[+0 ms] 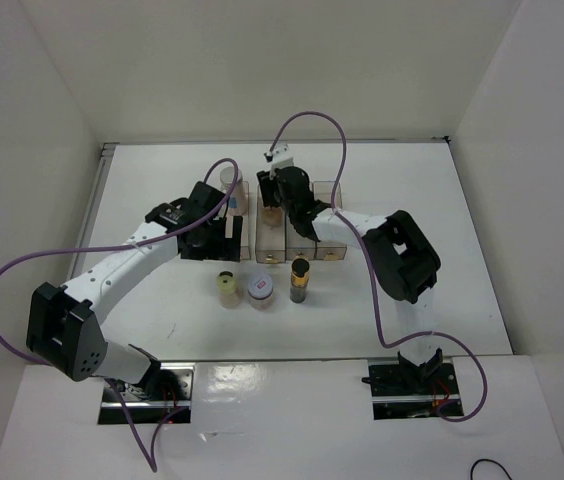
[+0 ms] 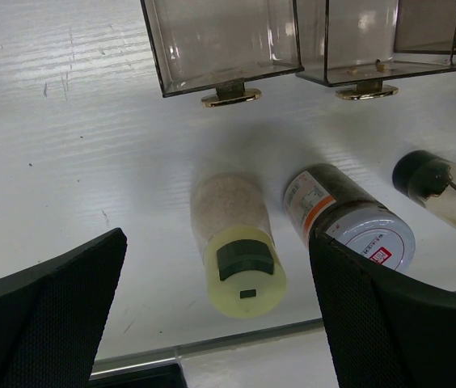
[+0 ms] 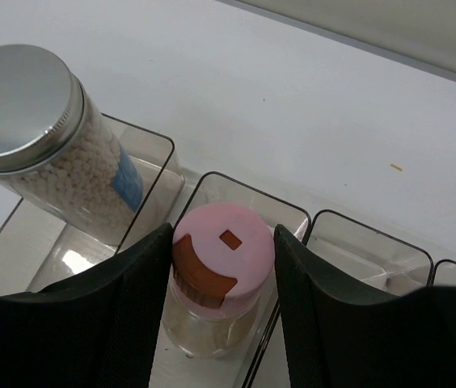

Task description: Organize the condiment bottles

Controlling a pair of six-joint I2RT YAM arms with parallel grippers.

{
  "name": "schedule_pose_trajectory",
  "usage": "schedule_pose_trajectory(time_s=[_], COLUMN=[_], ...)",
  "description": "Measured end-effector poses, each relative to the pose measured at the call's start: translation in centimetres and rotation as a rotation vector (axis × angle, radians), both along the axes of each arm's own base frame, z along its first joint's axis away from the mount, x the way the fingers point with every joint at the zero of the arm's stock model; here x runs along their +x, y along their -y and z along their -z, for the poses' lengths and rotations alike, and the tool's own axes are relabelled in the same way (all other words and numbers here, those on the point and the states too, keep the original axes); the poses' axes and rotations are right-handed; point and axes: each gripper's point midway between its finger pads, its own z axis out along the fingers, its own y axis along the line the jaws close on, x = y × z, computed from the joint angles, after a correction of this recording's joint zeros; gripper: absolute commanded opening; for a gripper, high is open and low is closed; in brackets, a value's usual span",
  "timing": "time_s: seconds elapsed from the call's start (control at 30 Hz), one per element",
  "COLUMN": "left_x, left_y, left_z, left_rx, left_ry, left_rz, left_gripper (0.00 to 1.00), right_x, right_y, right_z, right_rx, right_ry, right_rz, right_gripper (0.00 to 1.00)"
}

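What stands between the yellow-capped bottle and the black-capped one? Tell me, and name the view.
The squat grey-lidded jar stands between the yellow-capped bottle and the black-capped bottle. The top view shows it, the left wrist view too.

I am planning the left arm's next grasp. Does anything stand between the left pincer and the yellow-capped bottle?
Nothing visible does. The left pincer is open, and the yellow-capped bottle shows unblocked between its fingers. The grey-lidded jar stands close beside it.
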Motion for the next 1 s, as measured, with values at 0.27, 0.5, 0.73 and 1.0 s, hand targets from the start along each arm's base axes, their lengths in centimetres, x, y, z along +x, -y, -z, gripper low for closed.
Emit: schedule_pose_trajectory(time_s=[0.27, 0.5, 0.73, 1.0], left_x=[-0.1, 0.0, 0.0, -0.2], left_y=[0.0, 0.1, 0.1, 0.3], left_z=[0.4, 0.3, 0.1, -0.8], left_rx=[-0.001, -0.003, -0.008, -0.034], left_ry=[-0.005, -0.001, 0.009, 0.030], left_rz=[0.002, 0.002, 0.002, 0.010], left_gripper=[1.00, 1.00, 1.00, 1.00], right_x=[0.1, 0.0, -1.2, -2.6], right_y=[0.5, 0.4, 0.3, 2.4], right_z=[0.2, 0.1, 0.9, -4.9], right_rx=[-0.011, -0.024, -0.028, 0.060], right_ry=[0.049, 0.070, 0.047, 0.088], right_rz=[0.011, 0.016, 0.025, 0.095], right_gripper=[0.37, 0.75, 0.99, 0.99])
